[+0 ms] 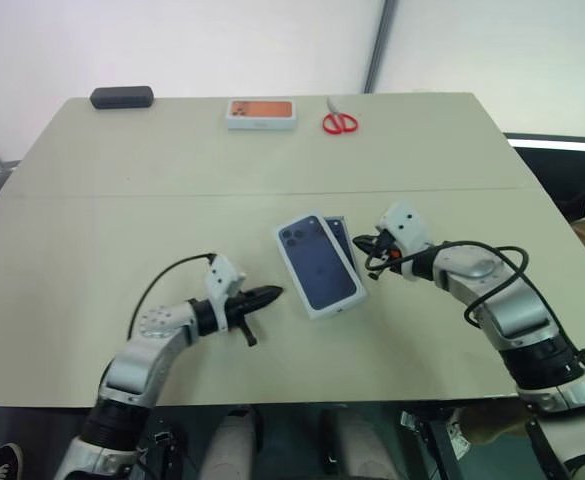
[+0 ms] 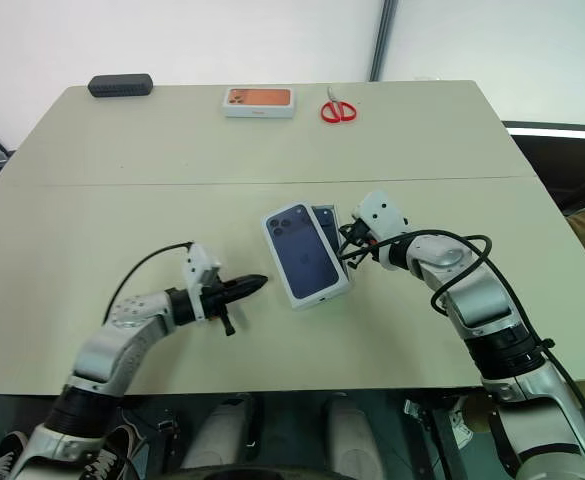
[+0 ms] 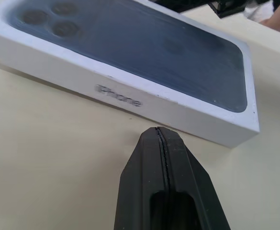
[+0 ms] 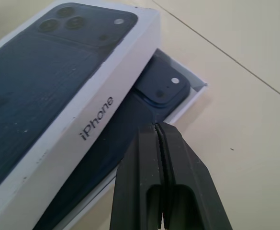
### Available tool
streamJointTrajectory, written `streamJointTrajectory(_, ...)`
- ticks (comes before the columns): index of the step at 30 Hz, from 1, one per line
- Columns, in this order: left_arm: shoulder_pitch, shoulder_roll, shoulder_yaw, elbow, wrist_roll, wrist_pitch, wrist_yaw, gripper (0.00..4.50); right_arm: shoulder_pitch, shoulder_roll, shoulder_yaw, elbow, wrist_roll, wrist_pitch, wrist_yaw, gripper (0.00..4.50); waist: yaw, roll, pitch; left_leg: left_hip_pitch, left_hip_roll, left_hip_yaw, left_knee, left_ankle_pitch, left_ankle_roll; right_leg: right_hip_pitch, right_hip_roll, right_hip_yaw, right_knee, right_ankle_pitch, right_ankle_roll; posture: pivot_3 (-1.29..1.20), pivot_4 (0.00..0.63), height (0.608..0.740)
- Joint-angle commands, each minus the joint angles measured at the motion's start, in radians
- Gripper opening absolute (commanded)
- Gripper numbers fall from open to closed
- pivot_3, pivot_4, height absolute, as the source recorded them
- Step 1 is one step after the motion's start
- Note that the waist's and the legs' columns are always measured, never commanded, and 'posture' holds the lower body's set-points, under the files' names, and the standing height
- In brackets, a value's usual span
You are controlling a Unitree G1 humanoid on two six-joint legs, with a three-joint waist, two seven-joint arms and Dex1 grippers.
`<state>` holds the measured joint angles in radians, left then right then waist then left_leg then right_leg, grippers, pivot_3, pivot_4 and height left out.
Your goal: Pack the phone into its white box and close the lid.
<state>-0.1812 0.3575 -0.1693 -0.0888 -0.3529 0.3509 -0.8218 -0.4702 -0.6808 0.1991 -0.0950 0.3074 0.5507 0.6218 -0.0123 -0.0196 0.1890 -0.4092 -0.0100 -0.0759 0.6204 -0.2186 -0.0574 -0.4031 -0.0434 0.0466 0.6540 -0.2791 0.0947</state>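
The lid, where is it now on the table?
The lid lies near the middle of the table, askew over the white box so the phone shows at its right edge, between the left gripper and right gripper.

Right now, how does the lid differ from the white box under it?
The lid shows a printed dark phone picture on top; the white box is an open tray with the phone lying inside. The lid sits askew, covering only part of the white box, which lies flat on the table. Both are white cardboard rectangles.

lid point(image 1: 317, 263) askew over phone point(image 4: 154, 91) (half covering), bare table point(image 1: 122, 200) around
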Motion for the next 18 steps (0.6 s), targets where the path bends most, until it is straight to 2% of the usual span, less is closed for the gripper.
streamJointTrajectory(1,-0.045,-0.023,-0.009,0.008,0.022,-0.036,0.014,0.0,0.007,-0.009,-0.042,-0.04,-0.009,-0.015,0.032,0.06,0.0,0.0,0.0,0.0,0.0,0.0,0.0,0.0,0.0,0.0,0.0,0.0,0.0,0.0,0.0,0.0,0.15,0.74)
streamJointTrajectory(6,-0.086,-0.053,-0.022,0.068,0.043,-0.043,0.02,0.0,0.011,0.018,-0.085,-0.068,0.015,0.037,0.027,0.06,-0.004,0.0,0.0,0.0,0.0,0.0,0.001,0.0,0.0,0.0,0.001,0.0,0.0,0.0,0.0,0.0,0.15,0.74)
streamJointTrajectory(9,-0.099,-0.064,-0.031,0.09,0.06,-0.066,0.01,0.0,0.03,0.003,-0.058,-0.081,-0.028,0.016,0.049,0.06,-0.002,0.0,0.0,0.0,0.0,0.0,0.001,0.0,0.0,0.0,0.001,0.0,0.0,0.0,0.0,0.0,0.15,0.74)
streamJointTrajectory(18,-0.153,-0.109,-0.024,0.118,0.065,-0.074,0.026,0.0,0.04,0.038,-0.084,-0.092,-0.026,0.053,0.039,0.06,-0.001,0.0,0.0,0.0,0.0,0.0,0.002,0.0,0.0,0.001,0.0,-0.001,0.0,0.0,0.0,0.0,0.15,0.74)
